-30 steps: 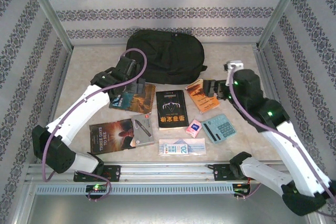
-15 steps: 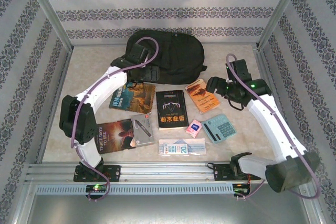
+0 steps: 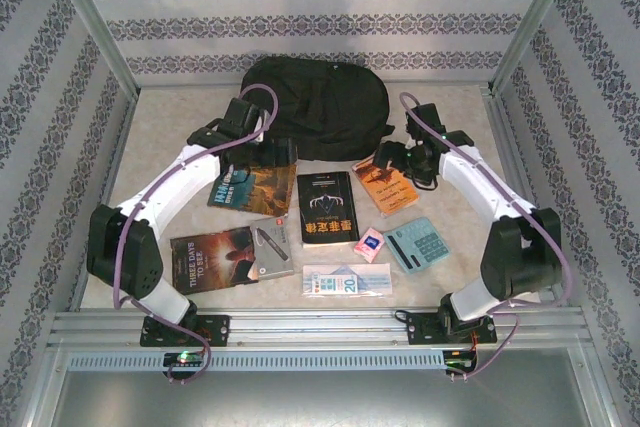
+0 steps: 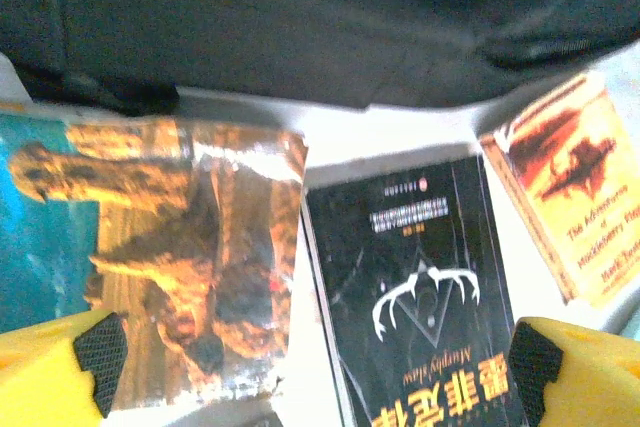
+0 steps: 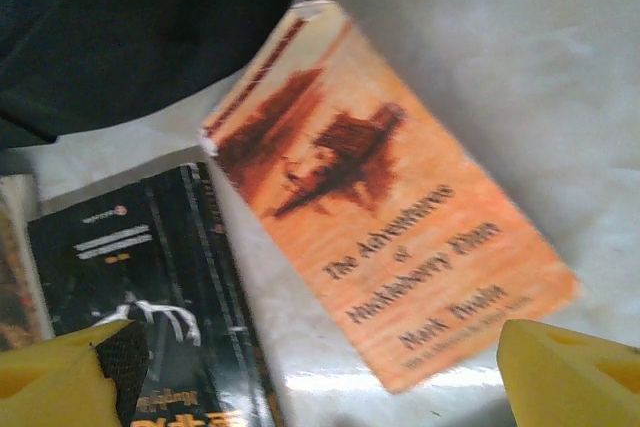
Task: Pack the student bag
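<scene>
1. Top external view: the student bag (image 3: 318, 107) lies flat at the far middle of the worktop (image 3: 150, 127), its near edge just beside a row of books.
2. Long axis runs left to right, parallel to the far wall; which end is the top cannot be told.
3. Handling (judged): soft, limp black fabric, light while empty, prone to sag; grasp a strap or an opening edge, not the slack panel.
4. Left hand (image 3: 276, 152), released and empty, hovers by the bag's near edge; right hand (image 3: 390, 159), likewise spread and empty, hovers over the orange Huckleberry Finn paperback (image 5: 390, 237).
</scene>
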`<state>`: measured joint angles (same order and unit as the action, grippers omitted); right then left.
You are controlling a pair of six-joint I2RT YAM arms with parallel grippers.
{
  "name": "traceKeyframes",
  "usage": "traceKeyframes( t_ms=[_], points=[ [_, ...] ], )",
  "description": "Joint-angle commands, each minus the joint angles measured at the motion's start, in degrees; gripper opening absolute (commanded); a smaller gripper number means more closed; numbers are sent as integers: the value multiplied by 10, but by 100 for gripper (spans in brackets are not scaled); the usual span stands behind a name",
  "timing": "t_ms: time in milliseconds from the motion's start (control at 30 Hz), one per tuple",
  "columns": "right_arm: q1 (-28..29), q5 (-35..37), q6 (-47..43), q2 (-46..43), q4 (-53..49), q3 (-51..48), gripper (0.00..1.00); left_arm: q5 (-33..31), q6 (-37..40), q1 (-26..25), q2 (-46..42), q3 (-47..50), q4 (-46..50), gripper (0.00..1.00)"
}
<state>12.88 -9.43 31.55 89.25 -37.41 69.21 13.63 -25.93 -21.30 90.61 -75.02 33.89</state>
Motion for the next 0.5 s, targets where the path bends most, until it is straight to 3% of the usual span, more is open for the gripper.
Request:
traceKeyframes(
  t_ms=[0,133,300,467],
  points=[
    [-4,-88,-1,8,64,-5,87,63,-32,3,-21,44,-28,97],
    [12,-143,-17,52,57,-2,71,127,-61,2,-5,74,-75,90],
    [64,-136,-30,89,52,3,65,164,-78,-2,19,88,-111,83],
    [79,-152,-14,122,83,-14,59,197,-112,-15,54,112,-159,78]
  ],
)
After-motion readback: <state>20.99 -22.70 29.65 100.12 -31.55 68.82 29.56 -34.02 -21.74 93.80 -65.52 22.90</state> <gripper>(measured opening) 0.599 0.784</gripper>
